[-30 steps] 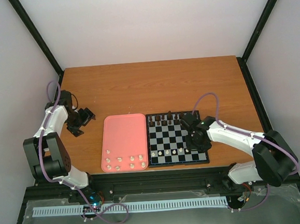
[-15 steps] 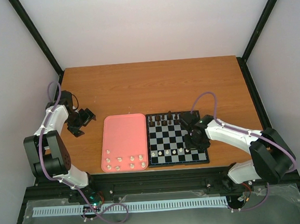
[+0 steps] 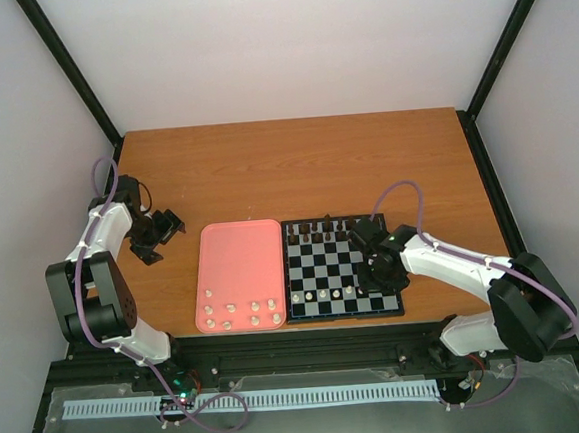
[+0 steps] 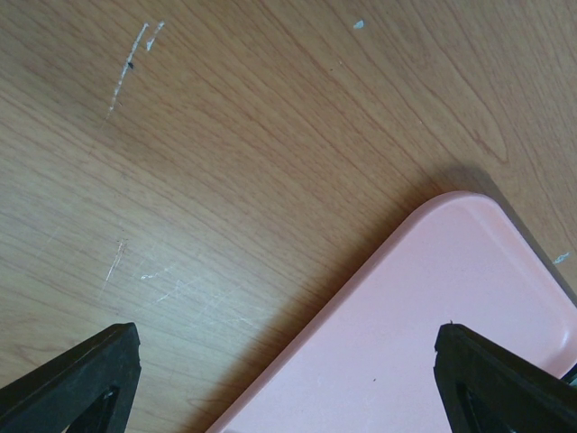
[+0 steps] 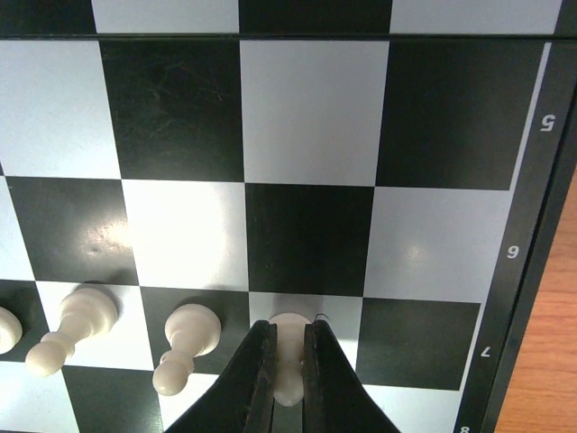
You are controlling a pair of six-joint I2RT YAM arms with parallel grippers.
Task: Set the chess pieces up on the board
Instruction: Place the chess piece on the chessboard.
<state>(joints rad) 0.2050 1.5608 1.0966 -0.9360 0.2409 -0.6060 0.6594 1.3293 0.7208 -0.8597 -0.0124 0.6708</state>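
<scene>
At the bottom centre of the right wrist view, the right tool [image 5: 288, 334] was pressed together on one cream pawn [image 5: 288, 365], pinching its stem over a pale square in the row marked 7, the second square in from the right rim of the board [image 5: 532, 271]. The fingers hid its base, so I could not tell whether it sat flat. Just to its left stood a second pawn [image 5: 185, 347], then a third [image 5: 72, 329], and a sliver of a fourth showed at the left edge.

The likely trouble from here was the release. If the pawn clung to one finger as the tool spread, it could tip or be dragged off its square. The finger on that side might also clip the close neighbour and knock it over.

In the top view, nine cream pieces [image 3: 242, 313] lay at the lower end of the one pink tray [image 3: 240, 250], by my count. Six pawns stood free near the board's lower edge, besides the held one.

Further up and to the left, the left tool [image 3: 158, 230] hung spread with nothing between its fingers, above the desk [image 3: 296, 166] beside the tray's upper corner. The dark pieces [image 3: 316, 231] lined the board's upper edge and were too small to count.
</scene>
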